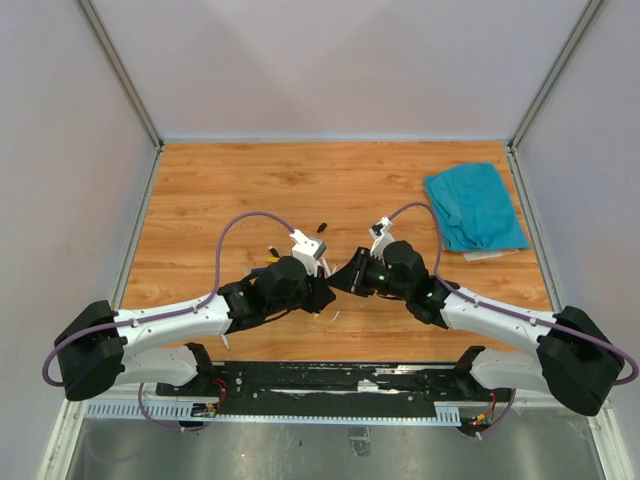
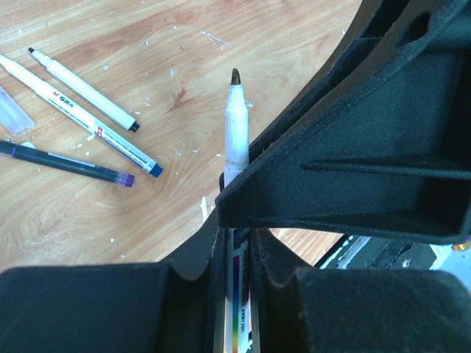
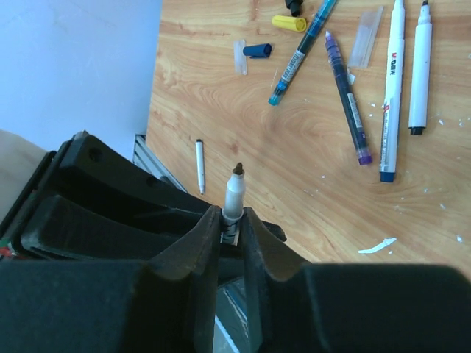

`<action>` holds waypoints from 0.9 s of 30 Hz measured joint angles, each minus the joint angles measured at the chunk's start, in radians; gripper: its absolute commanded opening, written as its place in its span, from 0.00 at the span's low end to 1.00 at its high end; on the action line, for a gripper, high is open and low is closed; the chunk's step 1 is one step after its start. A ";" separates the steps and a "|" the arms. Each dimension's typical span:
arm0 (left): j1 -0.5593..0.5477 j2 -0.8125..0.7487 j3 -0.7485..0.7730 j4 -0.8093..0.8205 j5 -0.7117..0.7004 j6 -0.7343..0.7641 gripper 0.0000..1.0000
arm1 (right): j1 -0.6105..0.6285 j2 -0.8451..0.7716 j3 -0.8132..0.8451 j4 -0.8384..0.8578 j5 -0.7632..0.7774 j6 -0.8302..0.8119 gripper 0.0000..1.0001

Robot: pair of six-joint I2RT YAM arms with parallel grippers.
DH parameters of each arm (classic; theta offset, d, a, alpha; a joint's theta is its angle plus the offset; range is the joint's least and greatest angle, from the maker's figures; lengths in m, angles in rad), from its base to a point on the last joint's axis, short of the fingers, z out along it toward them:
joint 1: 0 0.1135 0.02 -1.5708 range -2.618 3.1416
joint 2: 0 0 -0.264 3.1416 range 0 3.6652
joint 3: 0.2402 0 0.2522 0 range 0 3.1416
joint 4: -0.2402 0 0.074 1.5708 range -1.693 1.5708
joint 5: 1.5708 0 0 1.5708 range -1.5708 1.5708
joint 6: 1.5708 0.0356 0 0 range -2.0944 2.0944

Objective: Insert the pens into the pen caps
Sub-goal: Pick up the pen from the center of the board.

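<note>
White pen (image 2: 235, 125) is clenched by left end effector (image 2: 237, 246) and right end effector (image 3: 232, 224), their 2 arms angled inward.

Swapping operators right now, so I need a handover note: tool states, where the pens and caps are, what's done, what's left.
Left tool: shut on a white marker pen with a bare dark tip.
Right tool: appears shut on the same pen, nearer its tip.
On the wooden table: a slim teal pen, a dark pen with a purple end, a white pen with a blue end and a white pen with a black end lie loose. A stubby yellow cap and a stubby blue cap lie empty near them.
Done: held pen is off the table, no cap on it.
Left: cap it, then the rest.
</note>
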 measured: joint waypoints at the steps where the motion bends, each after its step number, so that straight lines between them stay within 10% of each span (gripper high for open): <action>1: 0.000 0.000 0.000 0.000 -0.002 0.000 0.03 | 0.002 0.000 0.000 0.003 0.003 0.002 0.06; 12: 0.000 -0.006 0.000 0.003 -0.002 0.000 0.40 | 0.003 -0.065 0.005 -0.072 0.052 -0.031 0.01; 27: 0.000 -0.040 0.000 0.005 0.042 0.011 0.22 | 0.009 -0.123 0.024 -0.163 0.137 -0.085 0.01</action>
